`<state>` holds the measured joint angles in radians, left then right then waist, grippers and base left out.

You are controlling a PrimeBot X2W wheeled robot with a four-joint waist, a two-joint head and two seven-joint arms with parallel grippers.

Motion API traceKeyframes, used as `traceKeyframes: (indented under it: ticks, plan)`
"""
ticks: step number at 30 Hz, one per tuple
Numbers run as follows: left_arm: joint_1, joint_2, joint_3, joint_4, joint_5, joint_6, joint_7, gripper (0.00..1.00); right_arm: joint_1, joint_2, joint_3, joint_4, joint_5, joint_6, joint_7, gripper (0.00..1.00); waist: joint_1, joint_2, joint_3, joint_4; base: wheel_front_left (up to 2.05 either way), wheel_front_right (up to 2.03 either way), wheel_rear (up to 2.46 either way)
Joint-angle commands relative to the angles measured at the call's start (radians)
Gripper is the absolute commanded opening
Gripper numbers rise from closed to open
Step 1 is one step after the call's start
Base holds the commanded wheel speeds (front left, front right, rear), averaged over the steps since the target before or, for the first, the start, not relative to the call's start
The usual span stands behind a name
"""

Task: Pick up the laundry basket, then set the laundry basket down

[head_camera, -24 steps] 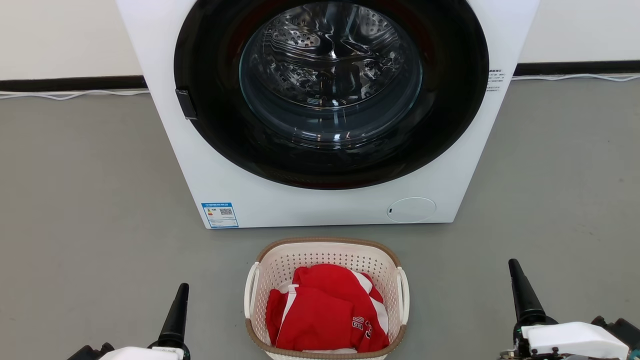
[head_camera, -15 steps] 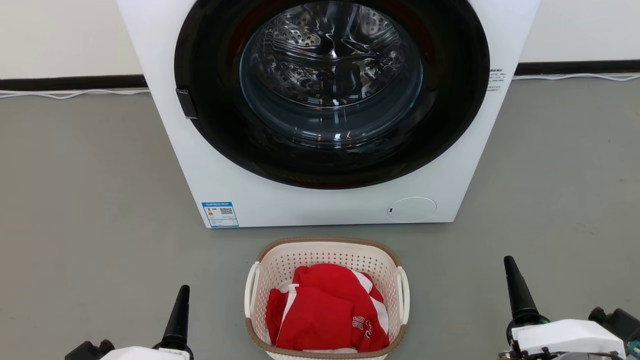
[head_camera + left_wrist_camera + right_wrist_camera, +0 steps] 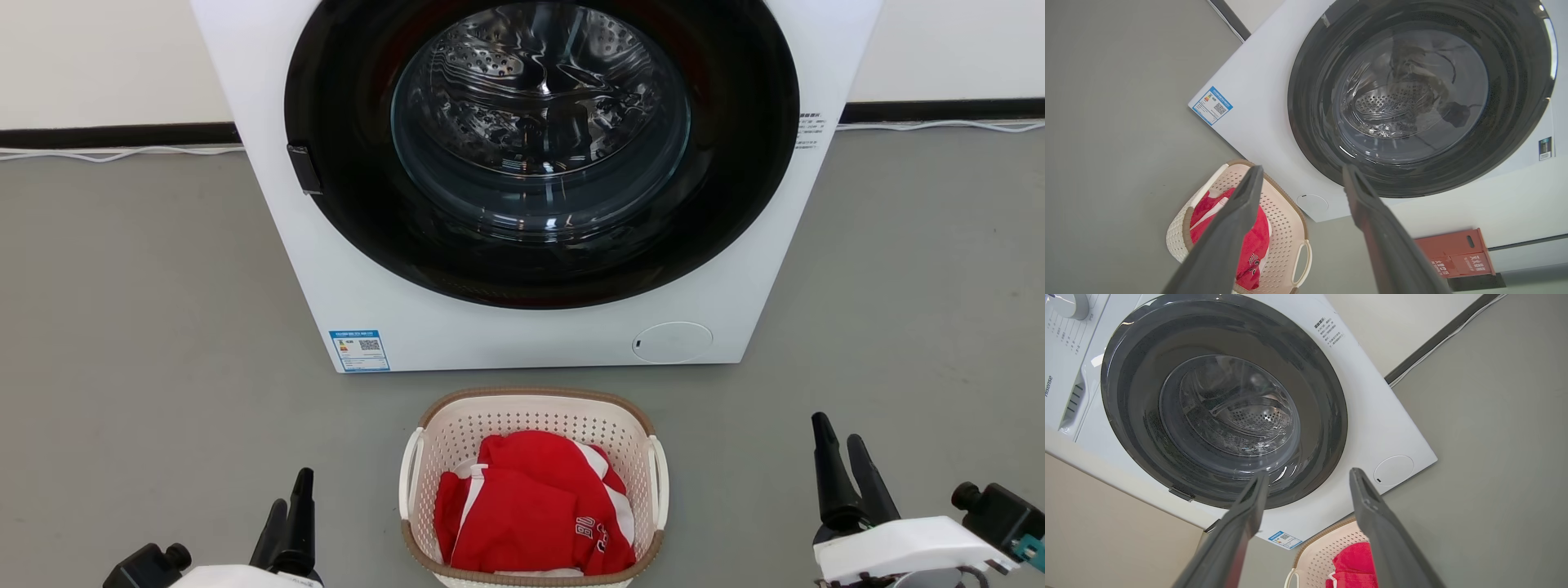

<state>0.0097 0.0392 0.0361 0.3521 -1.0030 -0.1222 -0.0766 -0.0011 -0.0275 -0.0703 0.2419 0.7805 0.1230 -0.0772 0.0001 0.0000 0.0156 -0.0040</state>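
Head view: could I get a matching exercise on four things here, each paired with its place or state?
Things:
1. laundry basket
2. red garment
3. blue label
4. right pincer

Places or states:
A. open, holding nothing
B. stuck low on the front of the washing machine
C. standing on the grey floor
D. heaped inside the basket

Pairs: 1-C, 2-D, 3-B, 4-A
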Motion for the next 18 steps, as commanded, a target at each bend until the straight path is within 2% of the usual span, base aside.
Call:
traceKeyframes:
  ticks: [1, 6, 18]
  plan:
    - [-0.045, 0.011, 0.02, -0.023, 0.036, -0.005, -0.014, 1.0, -0.029, -0.013, 0.011, -0.027, -0.047, 0.004, -0.017, 1.0, -0.0001, 0.0, 0.0, 0.0, 0.0, 0.0, 0.0]
    - [-0.046, 0.012, 0.023, -0.021, 0.129, -0.005, -0.032, 1.0, -0.032, -0.014, 0.012, -0.022, -0.177, 0.005, -0.034, 1.0, -0.0001, 0.0, 0.0, 0.0, 0.0, 0.0, 0.0]
    - [-0.046, 0.022, 0.034, -0.026, 0.311, -0.006, -0.068, 1.0, -0.035, -0.016, 0.015, -0.002, -0.369, 0.005, -0.069, 1.0, -0.0001, 0.0, -0.005, 0.002, 0.0, 0.0, 0.0]
